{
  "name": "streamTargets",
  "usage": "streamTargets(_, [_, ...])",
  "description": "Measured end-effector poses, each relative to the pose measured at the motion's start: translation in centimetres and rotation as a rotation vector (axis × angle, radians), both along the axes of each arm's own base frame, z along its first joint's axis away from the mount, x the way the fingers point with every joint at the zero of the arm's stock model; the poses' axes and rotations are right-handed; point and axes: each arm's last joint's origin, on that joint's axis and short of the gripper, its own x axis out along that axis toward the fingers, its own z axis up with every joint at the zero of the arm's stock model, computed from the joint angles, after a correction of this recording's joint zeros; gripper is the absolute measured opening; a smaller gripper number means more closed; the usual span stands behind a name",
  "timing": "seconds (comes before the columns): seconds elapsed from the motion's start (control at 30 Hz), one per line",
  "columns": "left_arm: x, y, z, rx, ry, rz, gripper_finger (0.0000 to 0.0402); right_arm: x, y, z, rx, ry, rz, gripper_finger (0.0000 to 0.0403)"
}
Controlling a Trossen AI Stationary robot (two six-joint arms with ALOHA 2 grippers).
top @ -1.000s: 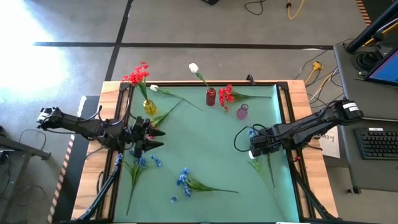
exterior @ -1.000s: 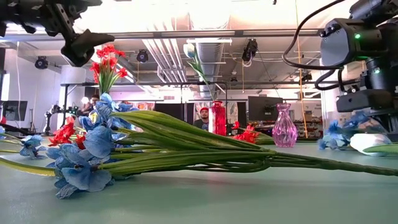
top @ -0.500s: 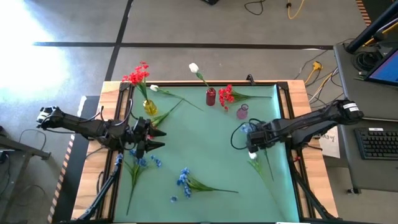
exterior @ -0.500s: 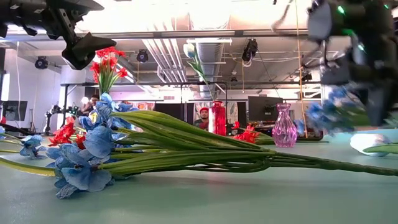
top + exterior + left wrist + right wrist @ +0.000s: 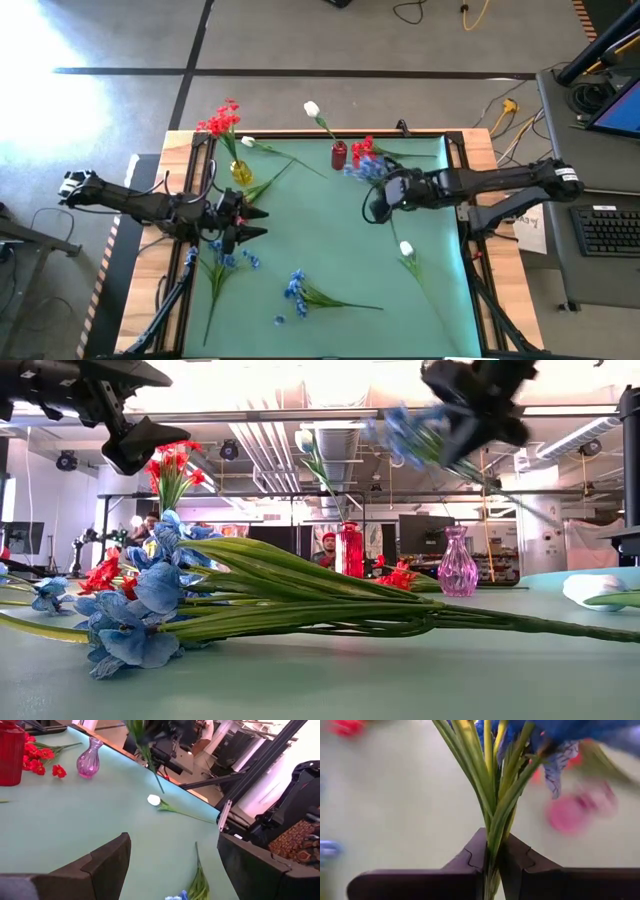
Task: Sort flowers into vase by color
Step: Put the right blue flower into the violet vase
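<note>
Your right gripper [image 5: 383, 192] is raised above the table's far middle, its 2 fingers pinched together. Your left gripper [image 5: 252, 222] hovers at the left side, arm extended, fingers spread apart.

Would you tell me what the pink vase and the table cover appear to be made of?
Pink vase: likely glass or clear plastic, glossy, since light shines through its ribbed body. Table cover: probably a smooth matte mat or fabric, an even pale green with little glare.

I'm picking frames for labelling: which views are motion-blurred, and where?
Low view: the right gripper and its blue flower smear overhead. Right wrist view: the blue flower's stems stay sharp, the table behind streaks. High view: only the blue bloom blurs.
</note>
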Motion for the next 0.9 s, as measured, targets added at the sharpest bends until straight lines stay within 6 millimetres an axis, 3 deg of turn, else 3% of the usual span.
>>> streamTargets(0.17, [0.3, -0.1, 0.0, -0.002, -0.005, 0.000, 0.0285, 2.1, -0.8, 1.3, -0.170, -0.202, 0.162, 0.0023])
streamTargets(0.3, [0.6, -0.1, 0.0, -0.003, -0.012, 0.001, 0.0285, 2.2, -1.6, 2.0, -0.316, -0.364, 0.225, 0.0023])
streamTargets(0.43, [0.8, -0.2, -0.2, -0.001, -0.002, 0.001, 0.0285, 0.1, -2.5, 3.3, -0.444, -0.478, 0.217, 0.0023])
streamTargets(0.57, [1.0, -0.2, -0.5, 0.003, 0.015, 0.000, 0.0285, -3.3, -3.8, 3.7, -0.555, -0.466, 0.062, 0.0023])
streamTargets(0.7, [1.3, -0.2, -0.7, 0.023, 0.028, 0.021, 0.0285, -5.9, -4.6, 2.8, -0.642, -0.414, -0.145, 0.0023])
streamTargets(0.9, [1.6, -0.3, -0.4, 0.038, 0.026, 0.029, 0.0285, -7.4, -5.0, 1.3, -0.727, -0.392, -0.303, 0.0023])
